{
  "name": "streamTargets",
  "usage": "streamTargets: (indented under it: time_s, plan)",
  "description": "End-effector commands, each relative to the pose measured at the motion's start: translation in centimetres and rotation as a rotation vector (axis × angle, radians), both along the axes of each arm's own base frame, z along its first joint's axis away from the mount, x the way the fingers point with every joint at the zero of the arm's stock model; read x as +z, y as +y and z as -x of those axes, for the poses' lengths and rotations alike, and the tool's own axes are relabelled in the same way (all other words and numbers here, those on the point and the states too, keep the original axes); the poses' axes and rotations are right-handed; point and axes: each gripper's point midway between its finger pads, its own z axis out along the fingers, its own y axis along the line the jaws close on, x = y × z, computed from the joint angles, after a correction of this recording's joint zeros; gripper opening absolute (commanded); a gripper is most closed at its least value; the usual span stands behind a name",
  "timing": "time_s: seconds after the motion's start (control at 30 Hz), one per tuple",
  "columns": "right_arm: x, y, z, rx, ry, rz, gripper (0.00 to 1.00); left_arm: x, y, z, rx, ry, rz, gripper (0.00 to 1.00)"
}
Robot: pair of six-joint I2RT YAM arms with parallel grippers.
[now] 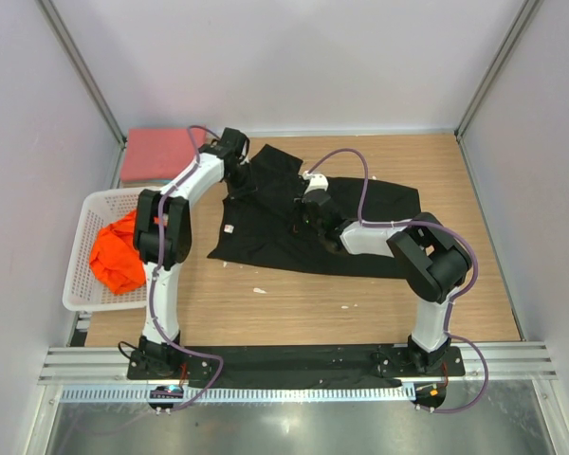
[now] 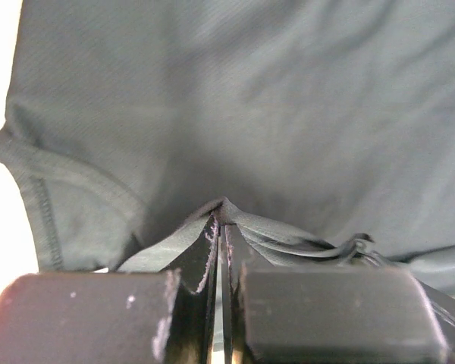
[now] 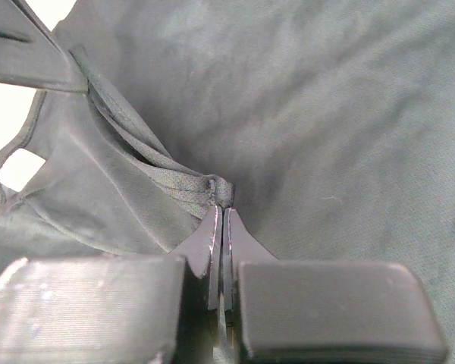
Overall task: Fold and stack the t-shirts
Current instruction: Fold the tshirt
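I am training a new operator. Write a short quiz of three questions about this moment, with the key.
1. True or false: the left gripper and the right gripper are each shut on the black t-shirt.
2. Where is the orange t-shirt? A) in the white basket B) hanging from an arm C) under the black t-shirt
3. Fill in: the folded pinkish-red t-shirt lies far back on the ____ side.
Key: 1 true; 2 A; 3 left.

Black t-shirt (image 1: 275, 237) lies spread centrally, pinkish-red t-shirt (image 1: 159, 156) folded far-left, orange t-shirt (image 1: 117, 256) crumpled near-left.
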Motion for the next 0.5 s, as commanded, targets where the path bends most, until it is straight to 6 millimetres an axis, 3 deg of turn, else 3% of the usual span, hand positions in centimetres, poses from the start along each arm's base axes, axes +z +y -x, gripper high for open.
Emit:
streamTargets:
  time_s: [0.0,0.27,0.37,0.43,0.47]
  plan:
    - [1.7,-0.2,-1.3,-0.068,-0.037,-0.024,0.01,1.1,-1.2,-1.9,-0.03,-0.068,0.062,0.0]
    - [1.4,-0.9,-0.8,-0.081,-0.03,-0.003,0.01,1.3,-2.1,-2.6,-0.078,-0.09,0.098,0.0]
    - [1.5,-1.4,-0.9,-0.108,-0.031,0.011,0.1,2.9,-1.8,-3.4,-0.081,-0.141,0.084,0.12]
    - [1.7,-2.1,-0.9,-0.138,-0.015,0.039,0.23,3.6,-0.8,-3.3,-0.065,-0.147,0.031,0.25]
    - [1.8,-2.5,-0.8,-0.148,-0.003,0.056,0.25,4.7,0.0,-2.5,-0.063,-0.14,-0.005,0.27]
